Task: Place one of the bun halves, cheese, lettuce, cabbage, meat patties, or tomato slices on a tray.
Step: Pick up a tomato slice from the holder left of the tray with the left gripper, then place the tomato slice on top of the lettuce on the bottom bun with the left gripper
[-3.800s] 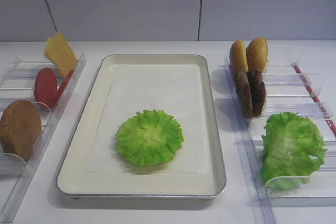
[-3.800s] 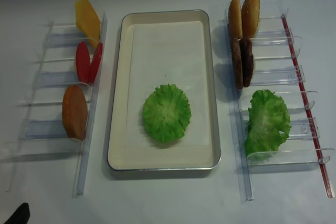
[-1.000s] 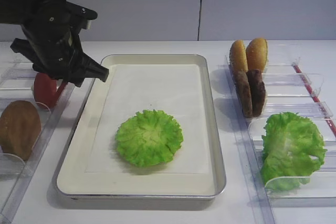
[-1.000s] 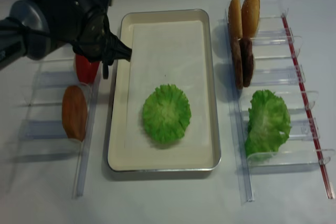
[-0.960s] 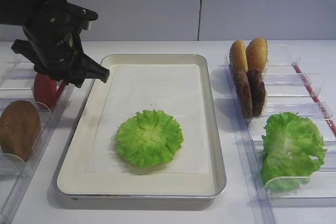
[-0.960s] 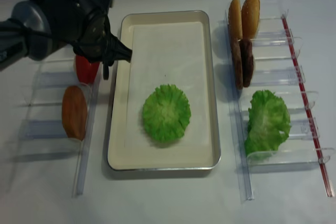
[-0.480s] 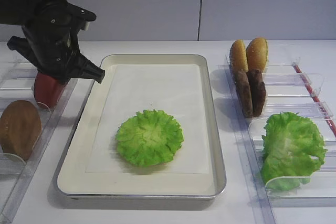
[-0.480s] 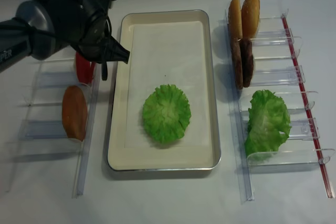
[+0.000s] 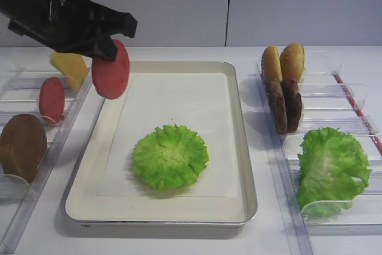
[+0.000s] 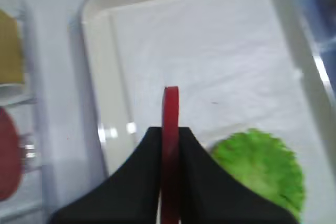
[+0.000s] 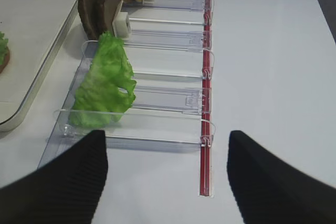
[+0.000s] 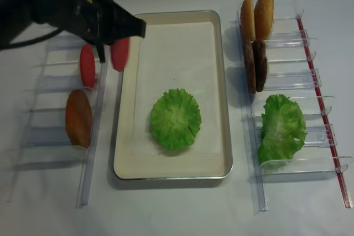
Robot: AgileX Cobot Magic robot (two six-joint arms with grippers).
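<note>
My left gripper point(image 9: 106, 52) is shut on a red tomato slice point(image 9: 111, 70), held on edge in the air above the left rim of the tray point(image 9: 179, 65). In the left wrist view the tomato slice point(image 10: 170, 114) stands pinched between the black fingers point(image 10: 142, 182). A second tomato slice point(image 9: 52, 100) stays in the left clear rack. A round green ruffled leaf point(image 9: 170, 156) lies on a brown piece on the tray's paper liner. My right gripper point(image 11: 167, 137) hangs open over bare table beside the right rack, holding nothing.
The left rack also holds yellow cheese point(image 9: 70, 65) and a brown bun half point(image 9: 22, 146). The right rack point(image 9: 334, 91) carries two bun halves point(image 9: 283, 61), two dark meat patties point(image 9: 284, 104) and a lettuce leaf point(image 9: 331, 168). A red strip point(image 11: 206, 129) runs along its outer side.
The left gripper shut on a tomato slice in the left rack, lifted it out and carried it right, toward the tray's left rim. The cheese shows again.
</note>
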